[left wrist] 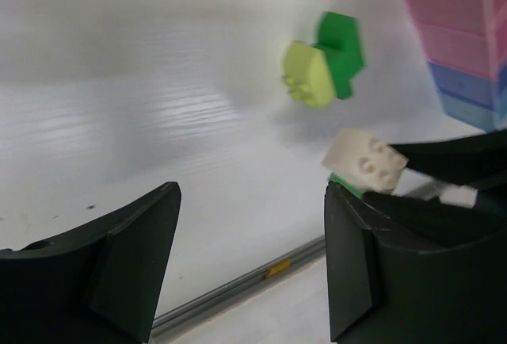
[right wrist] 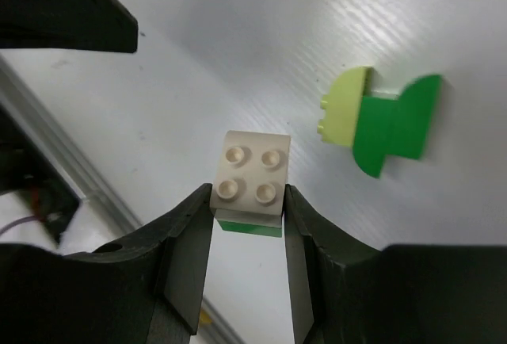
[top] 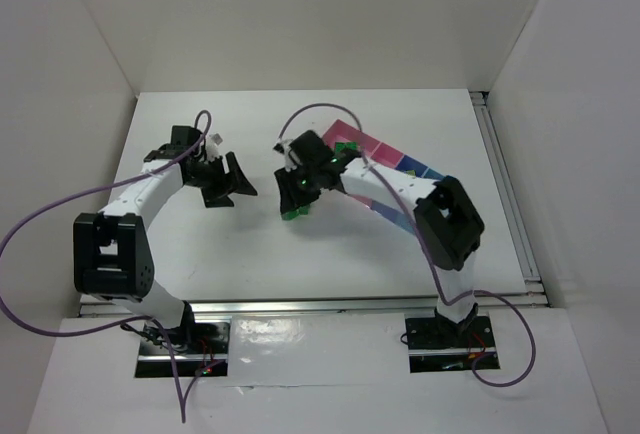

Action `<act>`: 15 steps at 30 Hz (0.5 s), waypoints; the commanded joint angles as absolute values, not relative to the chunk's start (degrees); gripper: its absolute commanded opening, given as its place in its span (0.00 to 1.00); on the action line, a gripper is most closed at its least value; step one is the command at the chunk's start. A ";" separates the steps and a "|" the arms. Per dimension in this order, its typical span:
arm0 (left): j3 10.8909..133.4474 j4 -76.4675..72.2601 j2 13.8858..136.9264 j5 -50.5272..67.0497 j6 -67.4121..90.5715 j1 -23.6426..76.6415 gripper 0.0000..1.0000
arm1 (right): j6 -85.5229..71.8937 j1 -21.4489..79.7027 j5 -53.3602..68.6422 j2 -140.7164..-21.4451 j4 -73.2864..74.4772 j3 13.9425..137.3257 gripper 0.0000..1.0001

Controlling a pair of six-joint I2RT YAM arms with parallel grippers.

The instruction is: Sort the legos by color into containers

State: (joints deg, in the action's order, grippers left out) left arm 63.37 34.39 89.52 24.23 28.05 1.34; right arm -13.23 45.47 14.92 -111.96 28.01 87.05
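The right gripper (right wrist: 248, 201) is pinching a cream-white brick (right wrist: 252, 171) by its smooth side walls, just below the centre of its wrist view. The brick's four round studs are facing the camera, and a thin green brick (right wrist: 250, 228) is sitting directly under it. The left gripper (left wrist: 249, 201) is holding its black jaws spread, with nothing between them. At the right wrist view's upper right, a rounded pale yellow-green brick (right wrist: 344, 116) is touching a glossy dark green piece (right wrist: 396, 126) on the ribbed white table (right wrist: 238, 43). The pink and blue containers (left wrist: 451, 27) are lining the left wrist view's upper right.
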 commanded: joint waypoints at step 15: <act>60.12 -0.60 85.43 68.99 32.60 9.84 0.86 | -39.19 26.37 57.82 -95.63 -5.96 71.72 0.22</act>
State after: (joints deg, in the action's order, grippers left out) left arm 60.49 10.26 87.59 62.43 28.99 8.29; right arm -32.60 26.94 50.98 -97.65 4.86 71.81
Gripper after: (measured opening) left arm 0.860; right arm 0.450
